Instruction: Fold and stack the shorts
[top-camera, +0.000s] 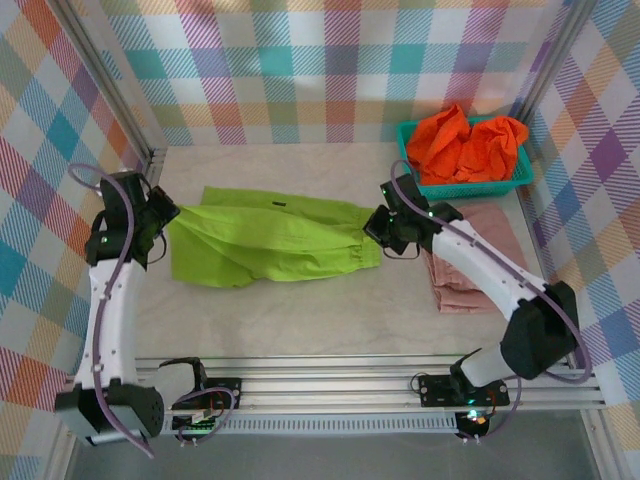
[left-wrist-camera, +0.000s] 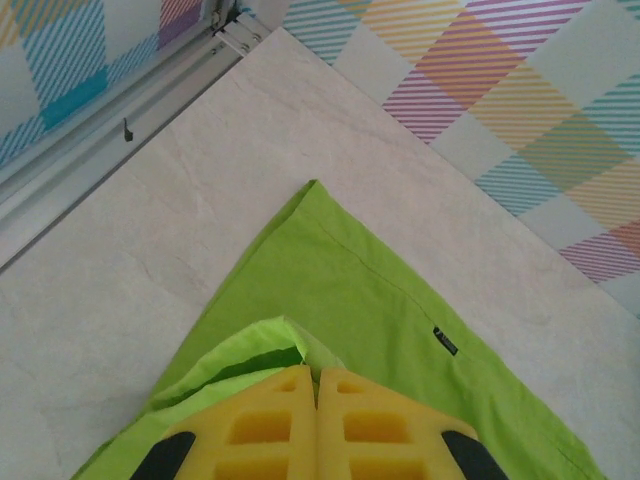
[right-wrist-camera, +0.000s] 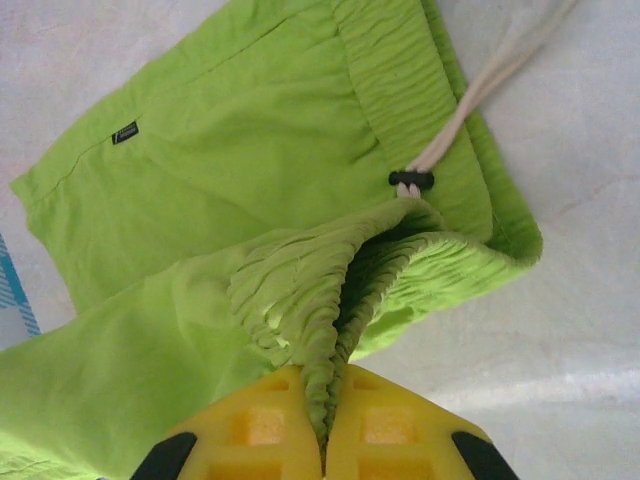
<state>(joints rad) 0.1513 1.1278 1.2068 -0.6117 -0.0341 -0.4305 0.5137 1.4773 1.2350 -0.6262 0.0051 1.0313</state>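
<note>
Here the green shorts (top-camera: 270, 240) lie stretched across the middle of the worktop (top-camera: 300, 320). The left fingers (left-wrist-camera: 285, 425) are closed on the leg end, and the right fingers (right-wrist-camera: 395, 430) pinch the bunched waistband near the drawstring (right-wrist-camera: 480, 90). The pink shorts (top-camera: 480, 275) lie folded at the right, partly under the right arm. The orange shorts (top-camera: 465, 145) are heaped in the basket (top-camera: 522, 172) at the back right.

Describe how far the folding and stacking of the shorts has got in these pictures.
Done: the dusty pink fabric shorts lie folded on the right of the table. In hand: the lime green fabric shorts lie spread out, the left claw pinching one end and the right claw pinching the gathered waistband. Left: fold and stack that pair, then the bright orange fabric shorts, crumpled in the teal plastic basket.
</note>
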